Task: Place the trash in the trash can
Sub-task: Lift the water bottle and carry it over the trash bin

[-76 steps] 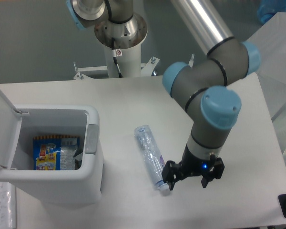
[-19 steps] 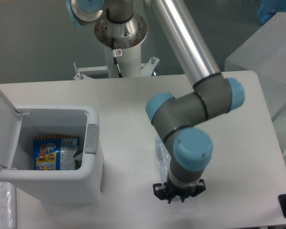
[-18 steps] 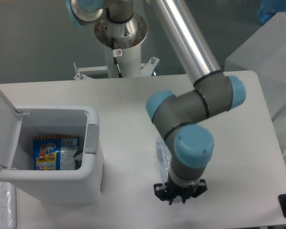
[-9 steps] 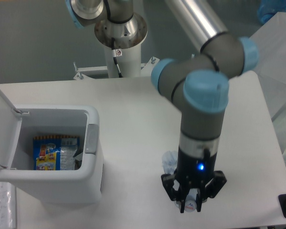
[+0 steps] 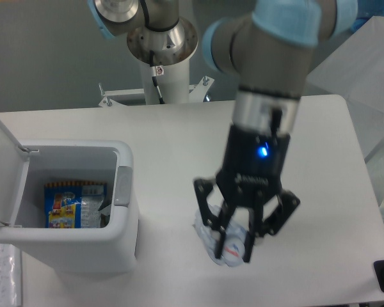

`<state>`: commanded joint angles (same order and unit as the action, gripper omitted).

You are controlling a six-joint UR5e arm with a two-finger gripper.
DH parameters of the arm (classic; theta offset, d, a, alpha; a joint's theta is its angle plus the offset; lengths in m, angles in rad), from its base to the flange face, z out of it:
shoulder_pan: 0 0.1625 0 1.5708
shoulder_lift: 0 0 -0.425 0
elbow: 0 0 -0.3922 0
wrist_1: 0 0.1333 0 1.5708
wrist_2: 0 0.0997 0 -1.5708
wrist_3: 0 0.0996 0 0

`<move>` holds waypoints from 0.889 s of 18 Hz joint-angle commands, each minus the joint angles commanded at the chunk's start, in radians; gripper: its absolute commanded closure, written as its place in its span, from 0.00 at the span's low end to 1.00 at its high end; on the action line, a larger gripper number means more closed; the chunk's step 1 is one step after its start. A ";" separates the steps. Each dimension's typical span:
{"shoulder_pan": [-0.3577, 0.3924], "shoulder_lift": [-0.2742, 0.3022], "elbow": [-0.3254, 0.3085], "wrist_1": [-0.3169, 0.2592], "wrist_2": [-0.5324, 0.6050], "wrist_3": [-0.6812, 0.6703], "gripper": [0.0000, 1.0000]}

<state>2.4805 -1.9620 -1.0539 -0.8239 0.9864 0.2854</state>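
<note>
The end effector [image 5: 237, 243] is squeezing the crushed clear bottle [image 5: 225, 244] between its black fingers [image 5: 212, 217]. The bottle hangs up above the white counter [image 5: 173, 141], to the right of the trash can [image 5: 83, 243]. The fingers hide much of the bottle, so its shape is hard to see. The trash can's lid [image 5: 3, 163] stands open on the left. The blue-and-orange snack packet [image 5: 70, 203] lies inside. Its picture is too small to make out.
</note>
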 joint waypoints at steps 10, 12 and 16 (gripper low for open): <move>-0.117 0.097 -0.002 0.019 -0.093 -0.037 1.00; -0.139 0.109 -0.014 0.019 -0.132 -0.049 1.00; -0.193 0.138 -0.057 0.020 -0.161 -0.045 0.99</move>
<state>2.2872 -1.8241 -1.1104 -0.8038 0.8253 0.2408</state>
